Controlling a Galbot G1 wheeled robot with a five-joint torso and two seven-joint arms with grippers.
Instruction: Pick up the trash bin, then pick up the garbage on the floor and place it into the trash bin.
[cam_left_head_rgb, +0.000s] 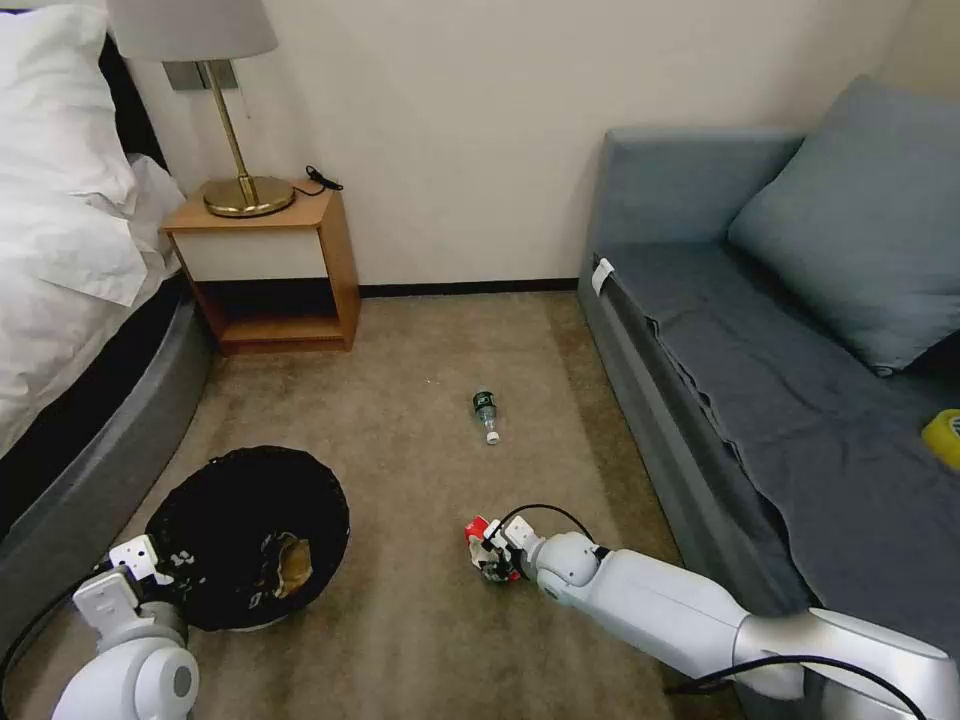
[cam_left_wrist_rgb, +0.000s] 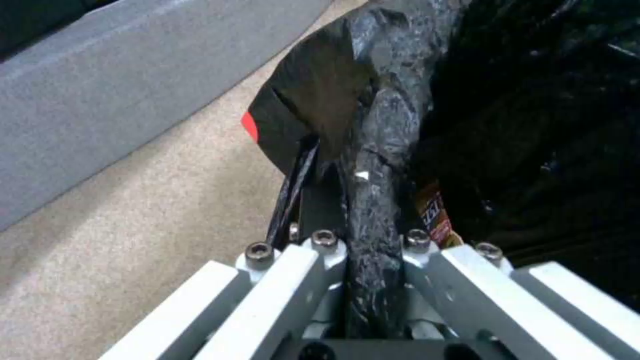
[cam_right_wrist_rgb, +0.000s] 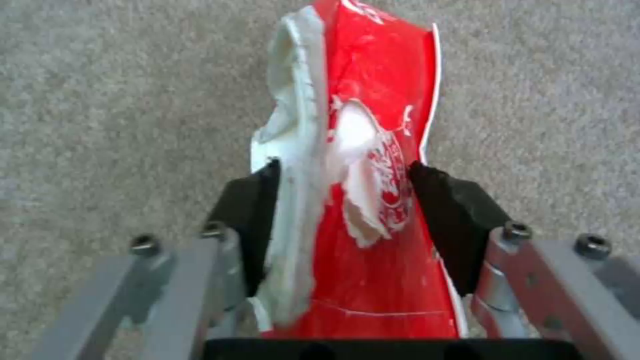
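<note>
Right gripper (cam_right_wrist_rgb: 333, 200) low over the carpet (cam_left_head_rgb: 420, 620), pads closing on the red-and-white wrapper (cam_right_wrist_rgb: 360, 165) at mid-length. Light, limp, crushable stuff; probably slick, so best pinched flat across the middle. Long axis straight out from the claw. Left gripper (cam_left_wrist_rgb: 367, 240) clamped on the bin (cam_left_head_rgb: 250, 535) rim, near the bed (cam_left_head_rgb: 90, 480). Bottle (cam_left_head_rgb: 486, 415) farther off, cap toward the robot.

Tan carpet floor (cam_left_head_rgb: 420, 620) carries a small clear bottle (cam_left_head_rgb: 486, 414).
</note>
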